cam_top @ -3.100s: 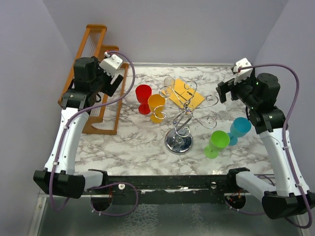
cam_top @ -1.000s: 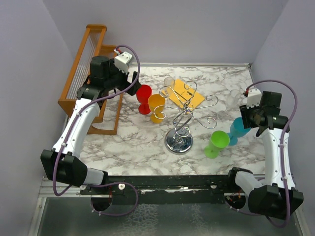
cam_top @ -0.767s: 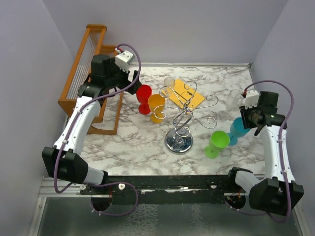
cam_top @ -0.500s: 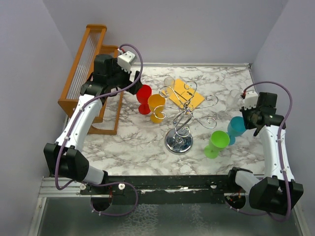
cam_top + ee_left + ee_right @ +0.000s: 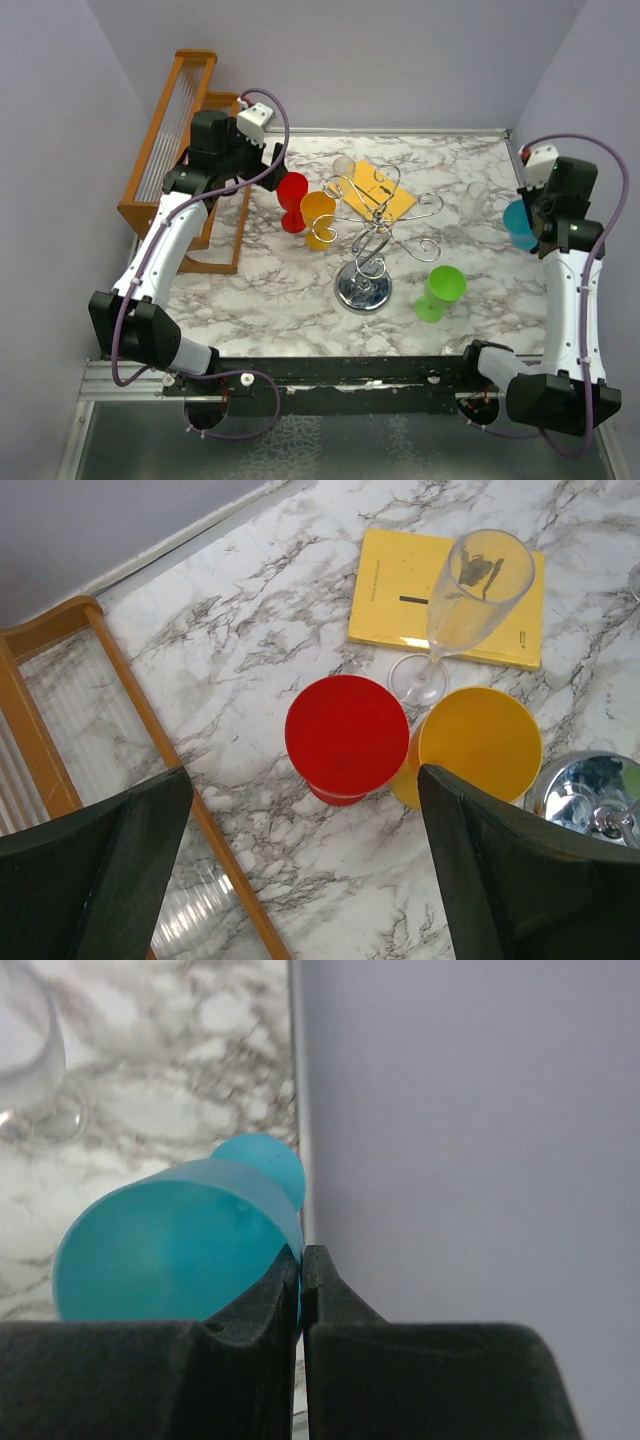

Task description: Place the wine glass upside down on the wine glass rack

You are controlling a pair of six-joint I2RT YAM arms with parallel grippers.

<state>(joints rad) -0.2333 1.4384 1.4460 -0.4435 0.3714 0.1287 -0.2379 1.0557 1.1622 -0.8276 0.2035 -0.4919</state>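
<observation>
Lifted away from the green glass [image 5: 440, 290] since the earlier frame, the blue wine glass [image 5: 170, 1250] hangs by its rim, pinched in the right gripper [image 5: 301, 1270], with the wine glass rack [image 5: 375, 225] well to those fingers' left, so it should be fully inverted before its stem is threaded into a loop; the left gripper [image 5: 302, 780] gapes, empty.

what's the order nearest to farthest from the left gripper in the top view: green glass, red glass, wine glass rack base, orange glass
Measured from the left gripper in the top view:
1. red glass, just beside the fingers, back left
2. orange glass, touching the red one's right side
3. wine glass rack base, centre of the table
4. green glass, front right
</observation>
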